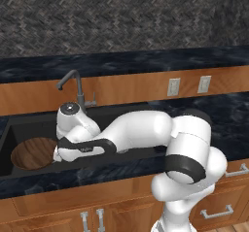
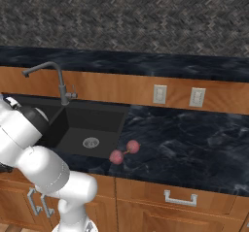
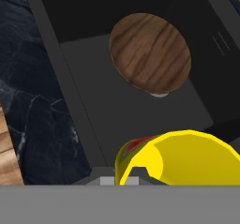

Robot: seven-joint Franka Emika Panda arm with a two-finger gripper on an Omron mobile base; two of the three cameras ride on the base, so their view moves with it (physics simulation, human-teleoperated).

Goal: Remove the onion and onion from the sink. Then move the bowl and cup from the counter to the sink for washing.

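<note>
Two onions (image 2: 124,152) lie on the dark marbled surface (image 2: 194,143) in the lower centre of the right base view, just right of the sink (image 2: 87,129) and outside its basin. They sit just beside each other, one slightly higher and to the right of the other. A round metal drain (image 2: 91,142) shows in the floor of the basin nearest them, and a grey gooseneck faucet (image 2: 59,83) rises behind the sink at the upper left of that frame.

In the left base view, the bowl (image 1: 33,153) rests in the basin at the far left of the frame, its wood-grain interior facing up. The white arm (image 1: 141,134) reaches from the lower right across the sink toward the left, and its hand sits over the basin immediately right of the bowl.

In the hand view, the bowl (image 3: 150,52) appears in the upper centre on the black basin floor, with a small part of a metal drain showing at its lower edge. The cup (image 3: 178,157) occupies the lower right of that frame, directly at the pincer (image 3: 121,181), its open mouth turned toward the upper right. The pincer is pressed together on the yellow cup wall near the rim. The cup is well apart from the bowl and is held above the basin floor. The marbled surface runs along the left edge of this view.
</note>
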